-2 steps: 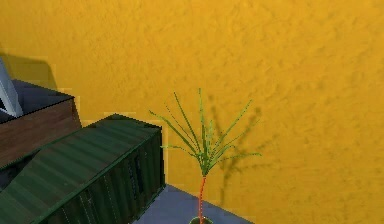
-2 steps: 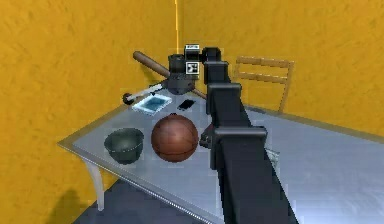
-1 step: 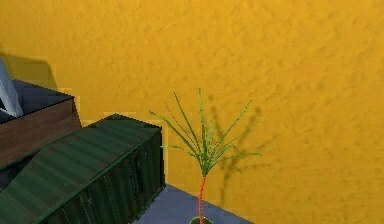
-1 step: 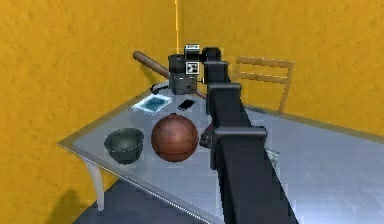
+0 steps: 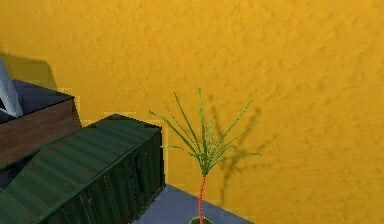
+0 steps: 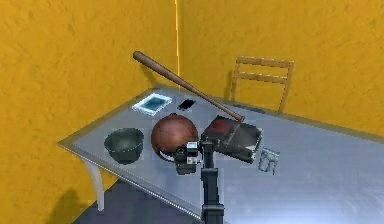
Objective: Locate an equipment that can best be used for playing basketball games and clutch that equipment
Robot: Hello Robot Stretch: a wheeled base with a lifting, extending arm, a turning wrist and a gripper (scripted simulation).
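Fingers (image 6: 181,163) of gripper (image 6: 186,158) show right in front of basketball (image 6: 172,130) on grey table (image 6: 320,170); cannot tell their state, nor whether anything held. Locating looks done, arm (image 6: 211,195) out at ball. Left, judging so: firm hold, lift clear of bat (image 6: 185,85), bowl (image 6: 124,146).

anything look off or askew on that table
The baseball bat slants across the table: its lower end sits at the dark book, its other end pokes up in the air, with no support that I can see. Nothing looks spilled; the basketball and green bowl sit normally.
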